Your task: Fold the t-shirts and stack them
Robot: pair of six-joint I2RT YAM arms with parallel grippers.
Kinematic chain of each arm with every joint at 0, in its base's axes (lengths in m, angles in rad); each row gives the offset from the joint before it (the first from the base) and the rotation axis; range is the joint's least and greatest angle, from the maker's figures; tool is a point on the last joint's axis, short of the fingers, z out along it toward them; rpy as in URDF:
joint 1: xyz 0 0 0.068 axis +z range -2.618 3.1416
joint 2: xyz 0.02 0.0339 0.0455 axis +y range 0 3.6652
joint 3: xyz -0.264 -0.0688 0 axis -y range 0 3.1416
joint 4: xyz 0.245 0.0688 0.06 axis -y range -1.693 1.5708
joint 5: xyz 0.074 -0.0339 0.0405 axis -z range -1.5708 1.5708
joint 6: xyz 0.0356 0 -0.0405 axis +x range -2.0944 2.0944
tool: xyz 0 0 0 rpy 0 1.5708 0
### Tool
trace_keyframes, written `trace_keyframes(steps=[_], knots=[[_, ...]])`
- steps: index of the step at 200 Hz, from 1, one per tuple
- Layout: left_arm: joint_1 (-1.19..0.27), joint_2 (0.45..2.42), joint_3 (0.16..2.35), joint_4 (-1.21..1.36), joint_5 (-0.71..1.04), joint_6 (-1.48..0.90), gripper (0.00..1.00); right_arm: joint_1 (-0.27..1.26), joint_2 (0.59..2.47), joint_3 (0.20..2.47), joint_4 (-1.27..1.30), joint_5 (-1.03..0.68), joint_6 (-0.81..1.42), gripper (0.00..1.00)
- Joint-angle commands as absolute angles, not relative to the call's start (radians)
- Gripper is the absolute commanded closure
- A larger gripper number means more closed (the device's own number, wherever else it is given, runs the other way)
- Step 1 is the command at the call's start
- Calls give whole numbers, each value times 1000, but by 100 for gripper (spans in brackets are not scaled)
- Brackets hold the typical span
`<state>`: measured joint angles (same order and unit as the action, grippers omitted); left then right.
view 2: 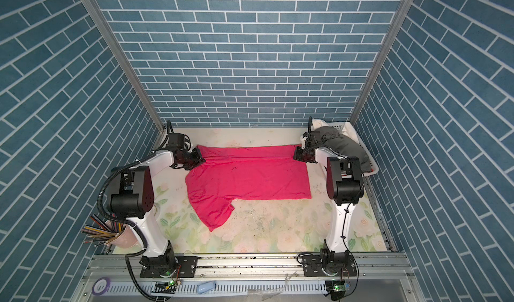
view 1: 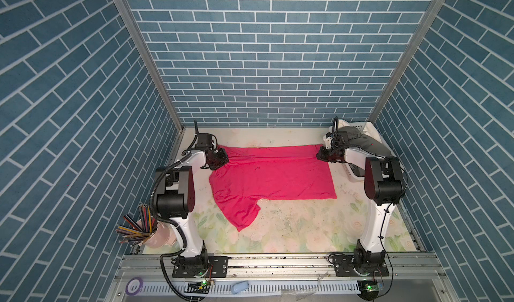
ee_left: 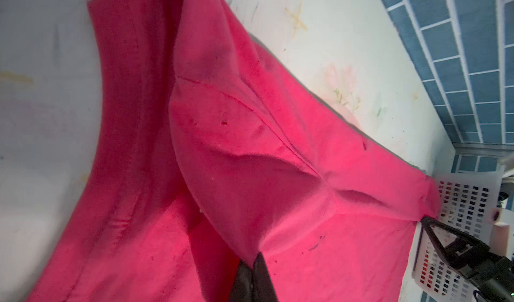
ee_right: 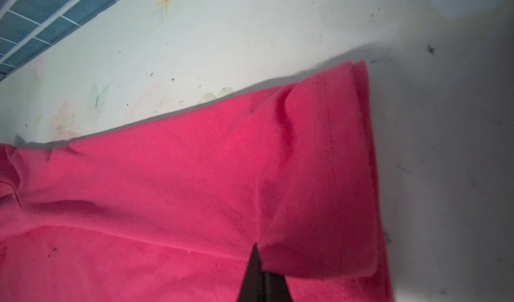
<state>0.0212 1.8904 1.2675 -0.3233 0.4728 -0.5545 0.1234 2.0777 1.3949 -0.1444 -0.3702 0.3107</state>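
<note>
One pink t-shirt [view 1: 272, 172], one grey t-shirt [view 1: 364, 140]

Overhead pair, wrist close-ups, shared t-shirt [view 1: 272, 175]

A shirt [view 1: 272, 175] lies spread mid-desk [view 1: 306, 225], its far corners at the left pincer [view 1: 226, 161] and right pincer [view 1: 318, 155]. A basket [view 1: 357, 125] in the far right corner holds a second shirt [view 1: 361, 141]. A cup [view 1: 159, 237] stands near left.

Floral tabletop [view 1: 292, 231], speckled with grime. Pink shirt [view 1: 272, 172] spread across its far half, and a white basket [view 1: 351, 177] just right of the shirt.
</note>
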Motion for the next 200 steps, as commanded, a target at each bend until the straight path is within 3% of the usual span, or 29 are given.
trace_keyframes(steps=[1,49,62,83,107,133,141,162,180,200], knots=[[26,1904,1274,-289,463,-567,100,123,2085,1369,-130,-363,334,94],[25,1907,1275,-272,458,-581,100,136,2069,1335,-133,-341,342,80],[26,1905,1273,-275,458,-583,88,137,2059,1329,-134,-336,343,76],[26,1887,1276,-296,451,-579,81,136,2027,1330,-152,-325,343,69],[30,1849,1296,-343,383,-565,53,138,1964,1330,-181,-313,348,57],[37,1830,1341,-388,352,-553,39,140,1903,1334,-213,-305,349,44],[37,1826,1364,-404,332,-547,27,141,1885,1338,-223,-300,349,43],[37,1818,1443,-471,241,-516,21,143,1838,1341,-227,-293,351,42],[37,1812,1498,-499,162,-492,15,143,1826,1359,-220,-299,351,29],[19,1830,1530,-452,242,-505,13,144,1880,1417,-226,-324,353,21]])
